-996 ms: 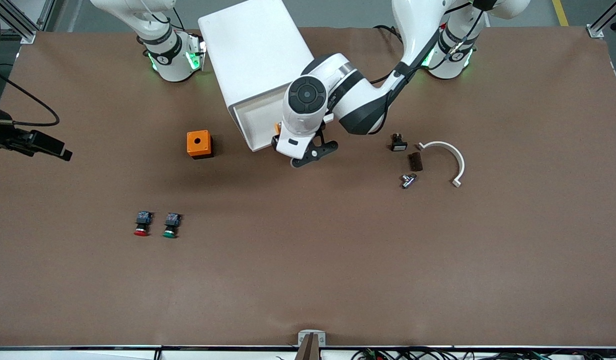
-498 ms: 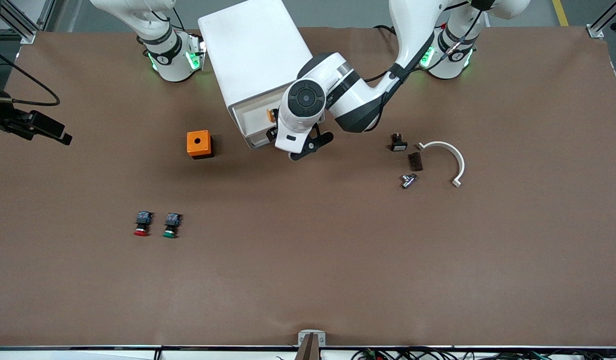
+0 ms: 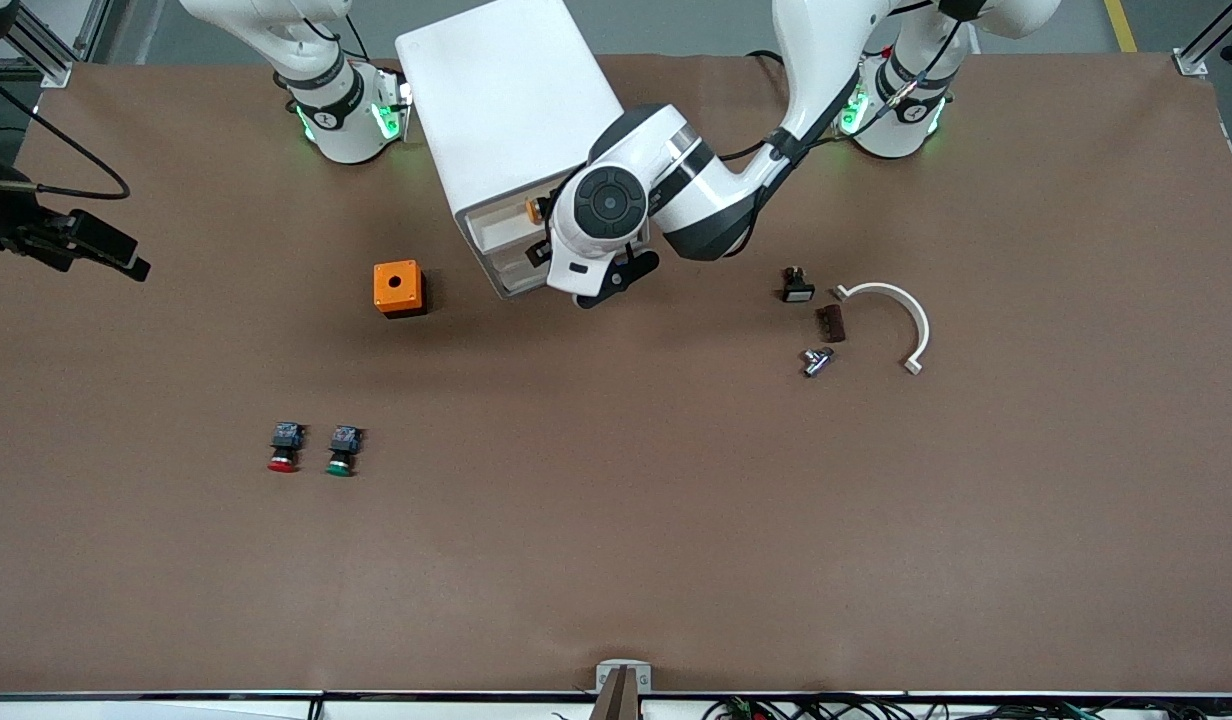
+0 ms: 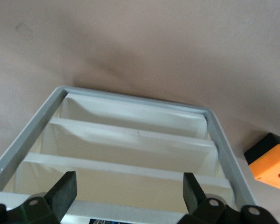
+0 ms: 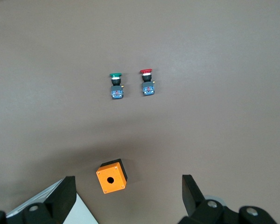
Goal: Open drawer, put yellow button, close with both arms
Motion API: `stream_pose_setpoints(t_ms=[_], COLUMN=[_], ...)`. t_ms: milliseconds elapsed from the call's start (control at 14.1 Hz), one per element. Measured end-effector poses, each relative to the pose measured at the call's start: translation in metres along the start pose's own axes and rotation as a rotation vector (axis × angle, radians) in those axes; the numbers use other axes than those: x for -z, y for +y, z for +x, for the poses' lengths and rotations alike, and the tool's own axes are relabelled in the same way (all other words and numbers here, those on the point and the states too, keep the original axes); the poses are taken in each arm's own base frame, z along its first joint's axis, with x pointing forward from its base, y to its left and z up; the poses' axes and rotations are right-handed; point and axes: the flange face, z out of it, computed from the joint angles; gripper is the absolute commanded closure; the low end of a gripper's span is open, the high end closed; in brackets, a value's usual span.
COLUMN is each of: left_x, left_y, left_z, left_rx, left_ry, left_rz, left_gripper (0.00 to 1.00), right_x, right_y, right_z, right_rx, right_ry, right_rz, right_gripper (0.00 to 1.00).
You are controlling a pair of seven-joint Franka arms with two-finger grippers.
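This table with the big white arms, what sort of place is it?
Probably a robotics test lab: two arms bolted to a brown-covered table, with a white cabinet and small push buttons, one red-capped, laid out for practice.

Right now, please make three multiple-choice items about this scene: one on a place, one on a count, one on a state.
1. Where is the yellow button?
A. in the top drawer
B. on the orange box
C. beside the red button

2. How many push buttons lie on the bare table?
A. one
B. two
C. four

3. The left gripper is:
A. shut on a button
B. open
C. out of view

Answers: 1 A, its cap shows in the pulled-out drawer. 2 B, only the red button and the green button. 3 B, its fingers stand apart, holding nothing.
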Motion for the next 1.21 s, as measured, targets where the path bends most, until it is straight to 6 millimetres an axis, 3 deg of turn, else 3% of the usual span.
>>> stream_pose_setpoints(t_ms=[427, 854, 1068, 1210], left_x=[-0.018, -0.019, -0.003, 0.023], left_y=[-0.004, -0.004, -0.002, -0.004], left_z=[-0.011, -0.011, -0.001, 0.015], left_rx=[0.019, 0.022, 0.033, 0.032], left_ry=[-0.077, -0.084, -0.081, -0.032], left_rz=[0.021, 0.020, -0.010, -0.036], left_gripper=[0.00, 0.00, 0.00, 0.00], right_x=[-0.002, -0.002, -0.001, -0.001], right_y=[0.001, 0.002, 0.003, 0.004], right_z=[-0.002, -0.001, -0.001, -0.001], right_rx=[-0.001, -0.003, -0.005, -0.006], right_ry=[0.003, 0.005, 0.006, 0.006], right_rz=[-0.004, -0.005, -0.004, -0.004], right_gripper=[0.00, 0.00, 0.00, 0.00])
